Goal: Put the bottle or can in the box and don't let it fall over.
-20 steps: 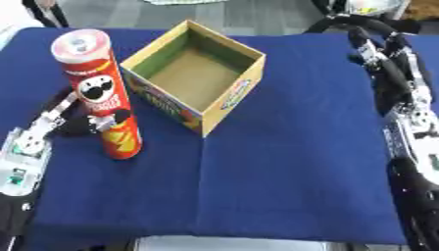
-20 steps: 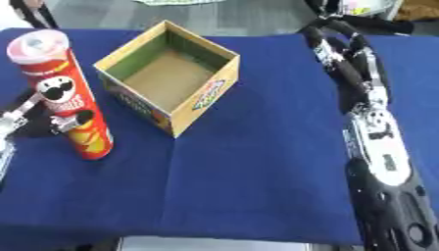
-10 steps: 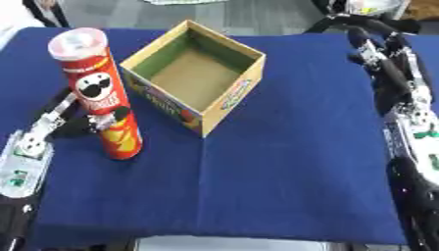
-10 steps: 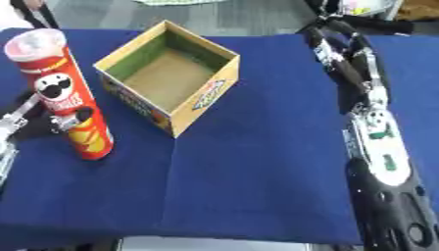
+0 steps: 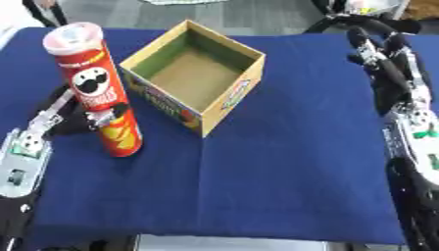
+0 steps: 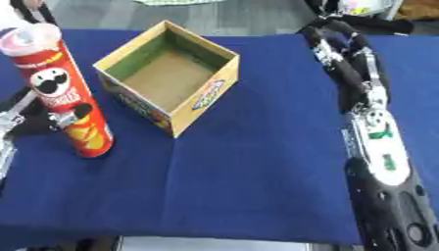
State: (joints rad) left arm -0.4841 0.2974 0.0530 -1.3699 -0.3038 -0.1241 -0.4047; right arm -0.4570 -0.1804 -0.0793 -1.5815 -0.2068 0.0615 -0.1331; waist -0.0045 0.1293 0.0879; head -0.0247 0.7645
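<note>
1. Hidden or cut off: left hand [image 5: 73, 115] sits partly behind the tall red cylindrical crisp can [image 5: 96, 90]; only the thumb and some dark fingers show either side of the can's lower half. Its forearm runs off the near-left corner of the blue cloth-covered table [image 5: 283, 166]. The right arm leaves the frame at the near-right edge.
2. Left hand state: fingers curled round the can, thumb across its front, can gripped. Can upright, base on the cloth near the table's left edge, just left of the box and not in it.
3. Right hand [image 6: 339, 46]: at the far-right edge, fingers extended and relaxed, holding nothing, well clear of box and can.
4. Count: one can, one open-topped cardboard box [image 5: 195, 73], two robot hands.
5. Box: tan inside with green on the inner walls, empty floor visible, turned corner-on to the camera, toward the far-left part of the table.
6. Labels: the can carries a moustached face logo; lettering not readable. Box outer walls have colourful print, text illegible.
</note>
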